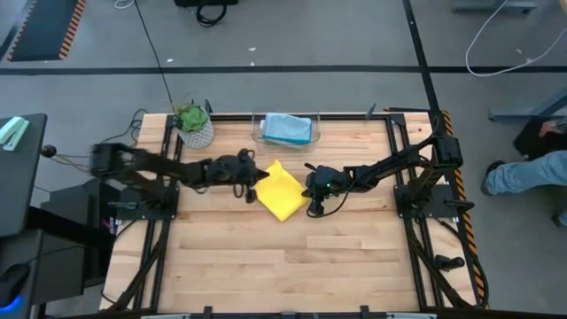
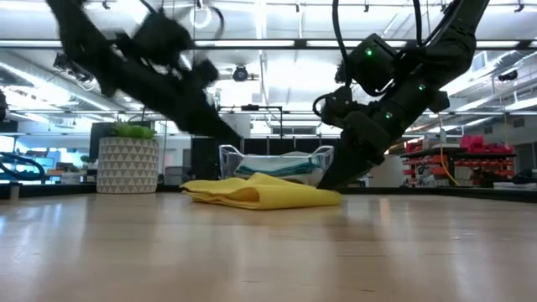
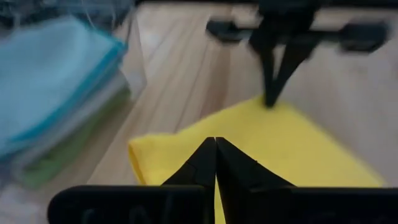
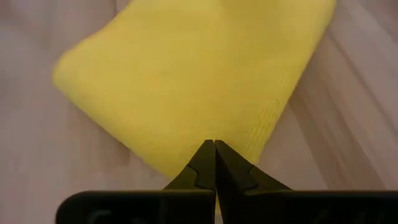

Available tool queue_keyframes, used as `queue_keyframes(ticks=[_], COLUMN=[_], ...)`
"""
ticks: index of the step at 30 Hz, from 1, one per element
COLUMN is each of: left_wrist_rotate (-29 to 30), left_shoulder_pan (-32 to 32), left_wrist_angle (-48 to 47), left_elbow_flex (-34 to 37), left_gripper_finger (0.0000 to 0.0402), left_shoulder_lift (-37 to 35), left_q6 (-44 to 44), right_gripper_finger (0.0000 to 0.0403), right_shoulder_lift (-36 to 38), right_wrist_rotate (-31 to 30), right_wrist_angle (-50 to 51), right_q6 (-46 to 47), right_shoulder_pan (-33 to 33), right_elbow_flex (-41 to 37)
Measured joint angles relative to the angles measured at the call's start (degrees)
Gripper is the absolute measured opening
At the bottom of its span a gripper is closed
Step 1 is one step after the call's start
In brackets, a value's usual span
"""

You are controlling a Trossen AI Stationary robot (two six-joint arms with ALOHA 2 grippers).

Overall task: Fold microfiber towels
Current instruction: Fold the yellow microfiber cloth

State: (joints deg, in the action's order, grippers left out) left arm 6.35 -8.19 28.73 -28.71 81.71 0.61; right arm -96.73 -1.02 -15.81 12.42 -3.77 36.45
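Yellow microfiber towel (image 1: 283,192), folded, mid-table on the pale wooden tabletop (image 1: 266,266), pinched from the right side only.
Left gripper (image 1: 251,192) shut above the towel's left edge; right gripper (image 1: 311,200) clenched on its right edge. Far side: clear plastic rectangular bin (image 1: 286,128) holding light blue towel (image 1: 288,126) atop others; leafy potted plant (image 1: 193,124) to its left.

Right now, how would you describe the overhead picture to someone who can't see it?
Two dark robot arms meet over a yellow towel on a wooden table, the left hand shut above its left edge and the right hand shut at its right edge. Behind sit a potted plant and a clear bin holding folded towels.
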Motion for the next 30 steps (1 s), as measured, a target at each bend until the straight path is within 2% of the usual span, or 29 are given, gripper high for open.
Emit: queue_keyframes(ticks=[5, 10, 17, 21, 26, 28, 30], left_wrist_rotate=[1.86, 8.62, 12.38, 13.29, 14.47, 12.59, 7.80], left_shoulder_pan=[-2.05, -2.31, -2.31, -2.29, -2.18, -2.15, -2.16], left_wrist_angle=[8.09, 8.48, 6.79, 5.37, 4.53, 7.42, 11.38], left_elbow_flex=[-2.25, -5.30, -4.63, -4.61, -4.58, -4.67, -4.67], left_gripper_finger=[0.0007, 0.0015, 0.0006, 0.0016, 0.0008, 0.0006, 0.0007], left_shoulder_lift=[13.64, 19.91, 21.16, 21.05, 16.61, 14.91, 14.72], left_q6=[0.02, 0.11, 1.34, 1.66, 2.02, 1.61, 0.87], right_gripper_finger=[0.0010, 0.0006, 0.0009, 0.0008, 0.0008, 0.0008, 0.0008], right_shoulder_lift=[0.00, 0.00, 0.00, 0.00, 0.00, 0.00, 0.00], right_wrist_rotate=[0.00, 0.00, 0.00, 0.00, 0.00, 0.00, 0.00], right_wrist_angle=[-0.46, -0.50, 0.04, 1.08, 2.09, 2.19, 2.19], right_q6=[0.02, 0.05, -0.02, -0.01, 0.05, 0.02, -0.05], right_shoulder_pan=[0.78, 0.88, 0.97, 0.97, 0.97, 0.97, 0.97], right_elbow_flex=[0.00, 0.00, 0.00, 0.00, 0.00, 0.00, 0.00])
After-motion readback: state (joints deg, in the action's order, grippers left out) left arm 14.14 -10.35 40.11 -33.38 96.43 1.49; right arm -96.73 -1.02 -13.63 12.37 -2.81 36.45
